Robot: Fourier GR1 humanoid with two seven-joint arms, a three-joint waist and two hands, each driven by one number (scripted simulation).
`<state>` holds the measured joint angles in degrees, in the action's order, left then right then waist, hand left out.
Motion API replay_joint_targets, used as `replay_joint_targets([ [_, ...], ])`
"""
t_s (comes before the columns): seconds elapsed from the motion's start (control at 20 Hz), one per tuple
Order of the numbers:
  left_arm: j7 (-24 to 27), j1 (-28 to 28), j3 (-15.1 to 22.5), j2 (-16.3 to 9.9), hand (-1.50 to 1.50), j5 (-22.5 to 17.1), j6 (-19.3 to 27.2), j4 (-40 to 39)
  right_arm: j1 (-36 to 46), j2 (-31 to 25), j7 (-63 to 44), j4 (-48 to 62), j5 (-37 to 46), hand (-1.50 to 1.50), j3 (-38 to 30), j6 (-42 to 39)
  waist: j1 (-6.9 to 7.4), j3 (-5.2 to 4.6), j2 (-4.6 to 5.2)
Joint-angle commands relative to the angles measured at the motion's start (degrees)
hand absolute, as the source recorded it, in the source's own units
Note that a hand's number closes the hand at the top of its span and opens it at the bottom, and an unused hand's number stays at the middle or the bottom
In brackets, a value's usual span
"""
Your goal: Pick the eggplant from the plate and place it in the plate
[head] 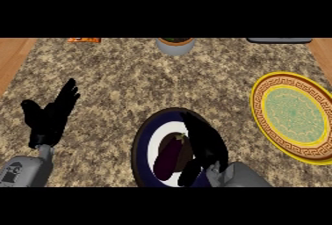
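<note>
eggplant (171,157) lies dark and lengthwise on the white middle of the navy-rimmed plate (144,135) at the near edge of the worktop (130,79), and the right robot hand (206,145) is down over its right side, fingers stretched along it and the thumb low beside the near end; from where i stand i cannot tell whether it has closed on it yet, it looks more laid alongside than wrapped round. to do this well i'd want the fingers curled under the far flank and the thumb on the near one before any lift, then a straight rise clear of the rim, then across to the yellow patterned plate (266,88), well apart on the right. the left robot hand (48,116) rests open at the left, fingers up
</note>
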<state>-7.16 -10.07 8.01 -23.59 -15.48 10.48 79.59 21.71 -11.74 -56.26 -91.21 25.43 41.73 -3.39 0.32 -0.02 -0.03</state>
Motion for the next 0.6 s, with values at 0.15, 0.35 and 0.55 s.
replay_joint_targets([
  [0.15, 1.89, 0.81, 0.73, 3.88, 0.0, 3.34, 1.6, -0.57, 1.69, 2.88, -9.35, -0.1, -0.33, -1.5, 0.26, -10.8, -0.29, -0.01, -0.03],
  [0.35, 3.25, 0.42, -2.05, 2.47, 0.0, 2.66, -2.28, -2.95, 3.51, 6.84, -4.07, 9.87, 0.07, -1.5, -1.7, -11.06, -0.19, 0.0, 0.09],
  [0.55, 4.32, 3.86, -1.55, 3.83, 0.0, 4.08, -2.09, -1.51, 4.59, 10.43, -5.99, 12.92, 0.85, -1.5, -2.08, -12.41, 0.0, 0.0, 0.03],
])
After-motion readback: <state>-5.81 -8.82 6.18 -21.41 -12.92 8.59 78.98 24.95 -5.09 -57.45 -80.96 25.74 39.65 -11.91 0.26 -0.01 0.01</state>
